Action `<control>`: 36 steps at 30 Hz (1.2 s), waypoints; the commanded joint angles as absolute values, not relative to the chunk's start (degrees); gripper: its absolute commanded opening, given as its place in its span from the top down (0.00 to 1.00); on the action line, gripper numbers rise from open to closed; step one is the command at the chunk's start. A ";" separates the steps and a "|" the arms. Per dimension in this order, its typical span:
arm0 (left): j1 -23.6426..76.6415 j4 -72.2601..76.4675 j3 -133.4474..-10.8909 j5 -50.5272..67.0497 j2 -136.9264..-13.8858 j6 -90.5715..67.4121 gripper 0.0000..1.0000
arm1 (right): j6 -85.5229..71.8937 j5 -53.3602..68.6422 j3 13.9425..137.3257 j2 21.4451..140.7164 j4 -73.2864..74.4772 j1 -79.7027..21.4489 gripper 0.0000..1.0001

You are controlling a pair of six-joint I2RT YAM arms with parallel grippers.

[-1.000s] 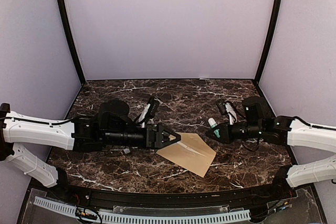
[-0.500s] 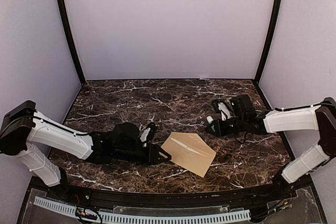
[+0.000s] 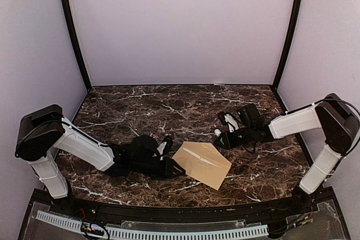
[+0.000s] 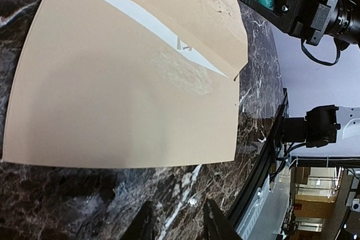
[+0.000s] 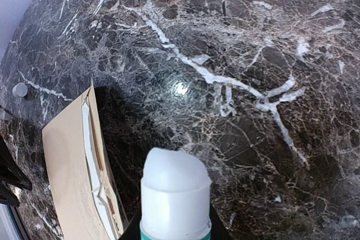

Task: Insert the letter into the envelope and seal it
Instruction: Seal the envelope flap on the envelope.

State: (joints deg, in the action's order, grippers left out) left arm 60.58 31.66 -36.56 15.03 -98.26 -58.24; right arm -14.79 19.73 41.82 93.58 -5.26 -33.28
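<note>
The tan envelope [image 3: 201,164] lies flat on the marble table, front centre; it also shows in the left wrist view [image 4: 124,82] and the right wrist view [image 5: 64,189]. A thin white strip of the letter [image 4: 146,18] shows along the flap edge; the rest is hidden inside. My left gripper [image 3: 179,171] lies low on the table just off the envelope's near-left edge, open and empty [image 4: 175,223]. My right gripper [image 3: 225,137] is shut on a white glue stick with a teal band [image 5: 174,195], its tip bare, a little right of the envelope's far corner.
A small white cap [image 5: 19,89] lies on the table beyond the envelope's left side. Purple walls close in the back and sides. A black rail [image 3: 169,209] runs along the table's front edge.
My left gripper drew back from the envelope's upper-left edge and sank to the table near its lower-left edge. My right gripper moved left with the glue stick, closer to the envelope.
</note>
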 commanded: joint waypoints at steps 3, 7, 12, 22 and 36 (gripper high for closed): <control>60.14 35.01 -40.29 15.94 -101.05 -55.70 0.73 | -11.93 24.25 44.59 95.75 -8.13 -35.21 1.00; 59.97 35.22 -41.00 15.48 -102.61 -54.76 0.75 | -12.06 27.32 44.12 95.49 -9.41 -36.77 1.00; 59.41 35.56 -40.84 14.97 -104.98 -54.51 0.77 | -13.15 30.50 42.40 94.65 -11.63 -38.38 1.00; 58.89 36.65 -40.08 14.54 -108.11 -55.03 0.83 | -17.07 31.93 38.81 93.64 -15.19 -40.59 1.00; 58.80 36.28 -40.10 14.57 -108.37 -54.72 0.84 | -19.51 31.21 37.36 95.62 -18.28 -42.54 1.00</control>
State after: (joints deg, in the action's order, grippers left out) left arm 59.02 37.63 -40.38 15.40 -107.74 -55.57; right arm -18.33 31.53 37.91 94.54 -15.40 -41.95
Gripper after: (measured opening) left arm 0.166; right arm 0.210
